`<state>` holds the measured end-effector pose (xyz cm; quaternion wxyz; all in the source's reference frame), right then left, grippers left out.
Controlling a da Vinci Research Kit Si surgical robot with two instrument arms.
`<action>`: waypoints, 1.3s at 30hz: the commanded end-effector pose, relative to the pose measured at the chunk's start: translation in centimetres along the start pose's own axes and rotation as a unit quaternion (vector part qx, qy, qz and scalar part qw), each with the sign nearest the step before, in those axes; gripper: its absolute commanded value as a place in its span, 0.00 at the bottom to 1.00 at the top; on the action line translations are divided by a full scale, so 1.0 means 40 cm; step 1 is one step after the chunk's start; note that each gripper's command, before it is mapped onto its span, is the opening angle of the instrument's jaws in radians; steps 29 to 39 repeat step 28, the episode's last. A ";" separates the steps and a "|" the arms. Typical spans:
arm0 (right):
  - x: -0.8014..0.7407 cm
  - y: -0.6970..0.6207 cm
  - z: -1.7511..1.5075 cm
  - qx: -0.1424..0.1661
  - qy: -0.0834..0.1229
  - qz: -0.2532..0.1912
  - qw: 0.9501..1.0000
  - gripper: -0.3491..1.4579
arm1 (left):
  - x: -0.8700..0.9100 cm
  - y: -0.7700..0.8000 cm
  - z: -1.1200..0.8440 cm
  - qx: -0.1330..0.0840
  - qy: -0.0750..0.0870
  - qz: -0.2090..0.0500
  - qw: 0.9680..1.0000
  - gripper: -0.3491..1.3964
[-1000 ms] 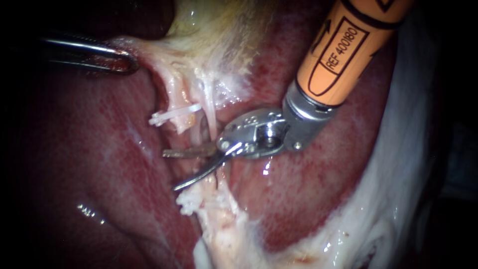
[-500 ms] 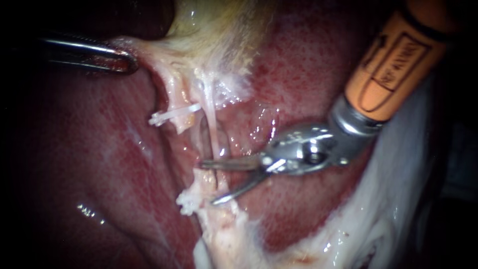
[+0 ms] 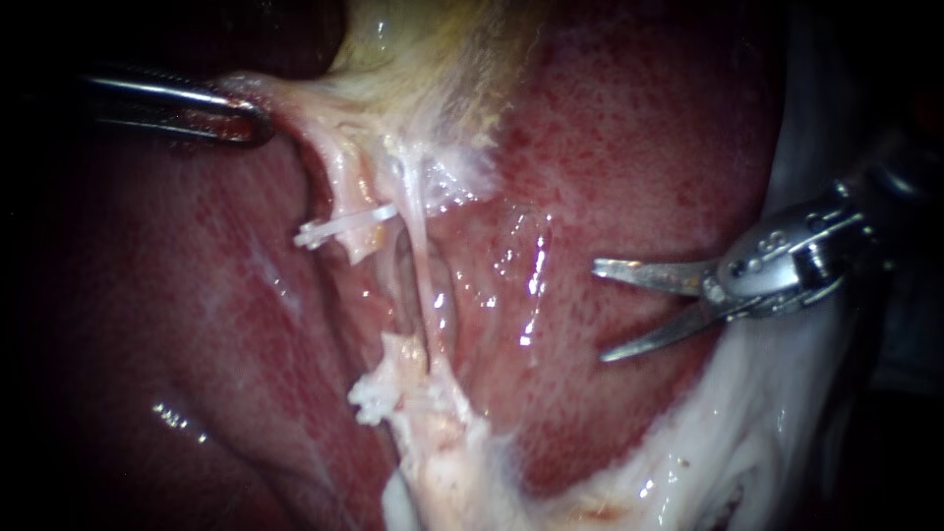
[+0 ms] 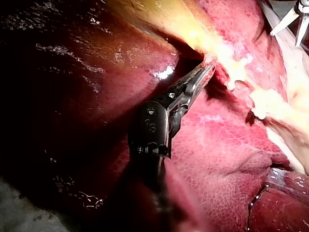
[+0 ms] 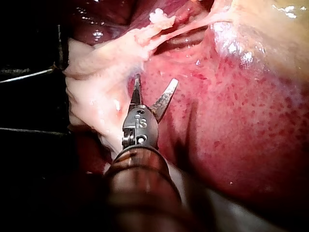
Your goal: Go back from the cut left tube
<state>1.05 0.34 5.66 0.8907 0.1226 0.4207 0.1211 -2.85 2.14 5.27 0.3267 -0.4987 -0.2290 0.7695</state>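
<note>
At upper left the left instrument (image 3: pixel 258 126) holds the gallbladder (image 3: pixel 423 59) by its edge; below it a clip (image 3: pixel 339 228) crosses the left tube (image 3: pixel 346 202) stump, a second tube (image 3: pixel 421 265) just to its right, and well apart, further right, the right instrument (image 3: pixel 602 310) lies over the liver (image 3: pixel 629 147)

Likely a surgical bench — wet liver (image 3: pixel 639 128), a clip (image 3: pixel 344 226) on a tube (image 3: pixel 341 187).

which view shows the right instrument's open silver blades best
The endoscope view: the right instrument shows both blades side on, apart, over the red liver. The right wrist view sees them from behind; the left wrist view catches only distant tips.
</note>
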 end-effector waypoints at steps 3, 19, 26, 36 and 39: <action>-0.0010 0.0003 -0.0007 0.001 -0.004 0.002 1.000 0.99 | -0.0003 0.0001 0.0006 0.001 0.000 0.000 1.000 0.00; -0.0016 0.0003 -0.0012 0.026 0.001 0.003 1.000 0.99 | -0.0079 -0.0008 0.0110 -0.005 -0.010 0.012 1.000 0.00; -0.0015 0.0003 -0.0011 0.026 0.001 0.003 1.000 0.99 | -0.0078 -0.0007 0.0111 -0.005 -0.010 0.012 1.000 0.00; -0.0015 0.0003 -0.0011 0.027 0.001 0.003 1.000 0.99 | -0.0078 -0.0007 0.0110 -0.005 -0.010 0.012 1.000 0.00; -0.0015 0.0003 -0.0011 0.027 0.001 0.003 1.000 0.99 | -0.0078 -0.0007 0.0110 -0.005 -0.010 0.012 1.000 0.00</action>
